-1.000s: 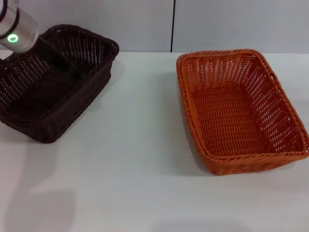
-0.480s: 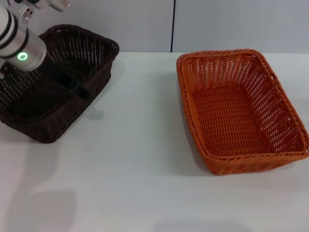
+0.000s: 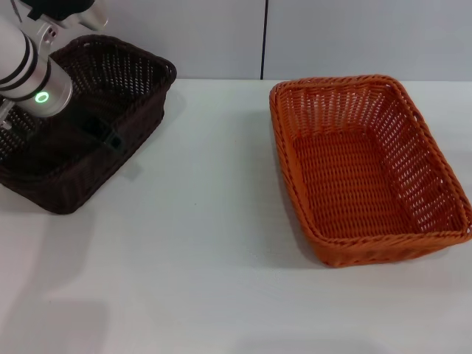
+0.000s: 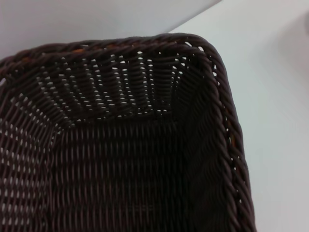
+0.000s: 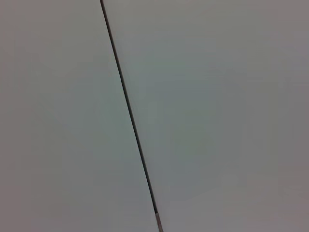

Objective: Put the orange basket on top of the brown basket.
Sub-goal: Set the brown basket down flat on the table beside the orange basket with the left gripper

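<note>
White tabletop (image 3: pixel 206 243) carries both items. Rectangular bright orange woven basket (image 3: pixel 369 166) sits right, untouched. Rectangular dark brown woven basket (image 3: pixel 81 125) sits far left, well apart. Left gripper (image 3: pixel 103 133) reaches inside the brown basket; finger state cannot be told. Right gripper is not visible. Risk: the left arm drags or tips the brown basket, shifting the stacking target.

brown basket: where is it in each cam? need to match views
Head view: brown basket at far left on the table, with the left arm over it; the orange basket sits apart at right.
Left wrist view: it fills the frame, one inside corner and braided rim showing.
Right wrist view: not in it, only a wall panel seam.
Shared landmark: the braided rim corner against the white table.
</note>
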Controlling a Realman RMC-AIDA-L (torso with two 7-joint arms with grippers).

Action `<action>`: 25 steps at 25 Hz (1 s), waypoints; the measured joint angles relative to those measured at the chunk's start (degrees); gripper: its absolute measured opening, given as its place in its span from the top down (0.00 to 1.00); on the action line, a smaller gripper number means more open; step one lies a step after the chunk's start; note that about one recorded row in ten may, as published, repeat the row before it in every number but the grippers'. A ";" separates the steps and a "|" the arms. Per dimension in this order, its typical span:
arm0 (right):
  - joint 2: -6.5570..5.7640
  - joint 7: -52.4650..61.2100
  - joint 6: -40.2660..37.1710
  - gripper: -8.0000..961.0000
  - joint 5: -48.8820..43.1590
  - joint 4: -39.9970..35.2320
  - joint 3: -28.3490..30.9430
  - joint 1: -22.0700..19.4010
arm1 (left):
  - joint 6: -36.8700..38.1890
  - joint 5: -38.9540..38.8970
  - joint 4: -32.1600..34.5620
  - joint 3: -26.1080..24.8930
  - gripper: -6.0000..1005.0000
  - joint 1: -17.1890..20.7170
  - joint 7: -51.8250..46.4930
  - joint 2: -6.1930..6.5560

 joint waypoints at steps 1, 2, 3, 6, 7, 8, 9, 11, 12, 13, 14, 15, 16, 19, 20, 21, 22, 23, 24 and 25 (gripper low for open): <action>0.00 0.00 0.01 0.25 0.01 0.00 0.00 0.00 | -0.10 -0.01 -0.01 0.07 0.39 0.05 -0.01 0.00; 0.00 0.00 0.03 0.25 -0.01 0.02 0.00 -0.03 | -0.20 0.00 -0.13 0.12 0.42 0.14 0.00 0.00; 0.00 0.00 0.03 0.25 -0.01 0.02 0.00 -0.03 | -0.33 -0.01 -0.31 0.21 0.44 0.24 0.02 0.00; 0.00 0.00 0.10 0.25 -0.08 0.04 0.00 -0.04 | -1.30 -0.01 -1.20 1.23 0.52 0.63 0.31 0.01; 0.00 0.00 0.13 0.25 -0.08 0.04 0.00 -0.05 | -1.91 0.00 -2.10 2.05 0.54 0.99 0.40 0.02; 0.00 0.00 0.14 0.25 -0.08 0.04 0.00 -0.05 | -2.44 -0.01 -3.63 3.07 0.56 1.60 0.47 0.01; 0.00 0.00 0.15 0.25 -0.08 0.04 0.00 -0.07 | -2.82 -0.01 -5.00 3.64 0.59 2.21 0.56 -0.07; 0.00 0.00 0.19 0.25 -0.11 0.04 0.00 -0.13 | -4.25 -0.04 -9.22 4.70 0.65 3.94 1.38 -0.57; 0.00 0.00 0.21 0.25 -0.13 0.03 0.00 -0.21 | -5.01 -0.06 -10.72 4.71 0.69 4.50 2.04 -0.84; 0.00 0.00 0.21 0.25 -0.13 0.03 0.00 -0.21 | -6.19 -0.20 -12.99 4.67 0.73 5.16 3.01 -1.20; 0.00 0.00 0.22 0.25 -0.14 0.04 -0.01 -0.23 | -7.14 -0.33 -14.98 4.47 0.76 5.80 3.85 -1.63; 0.00 0.00 0.22 0.25 -0.14 0.03 -0.02 -0.23 | -8.22 -0.46 -16.66 4.39 0.80 6.37 4.82 -2.01; 0.00 0.00 0.23 0.25 -0.14 0.02 -0.02 -0.24 | -9.20 -0.62 -18.23 4.32 0.80 6.92 5.93 -2.35; 0.00 0.00 0.25 0.25 -0.17 0.02 -0.02 -0.22 | -12.12 -2.52 -21.48 4.55 0.80 8.56 10.12 -2.87; 0.00 0.00 0.25 0.25 -0.19 0.00 -0.01 -0.20 | -13.33 -4.06 -22.40 4.83 0.80 9.24 12.21 -2.89; 0.00 0.00 0.26 0.25 -0.20 -0.02 -0.01 -0.16 | -14.65 -5.73 -23.21 5.21 0.80 9.98 14.46 -2.92; 0.00 0.00 0.27 0.25 -0.20 -0.03 0.00 -0.11 | -16.07 -7.64 -23.95 5.68 0.80 10.79 17.10 -2.92; 0.00 0.00 0.27 0.25 -0.21 -0.06 -0.05 -0.04 | -17.32 -9.20 -24.50 5.99 0.80 11.37 19.27 -2.92; 0.00 0.00 0.29 0.25 -0.21 -0.07 -0.11 0.03 | -18.51 -10.56 -24.94 6.30 0.80 11.87 21.02 -2.92; 0.00 0.00 0.30 0.25 -0.22 -0.10 -0.18 0.11 | -19.84 -12.04 -25.23 6.51 0.80 12.18 22.52 -2.92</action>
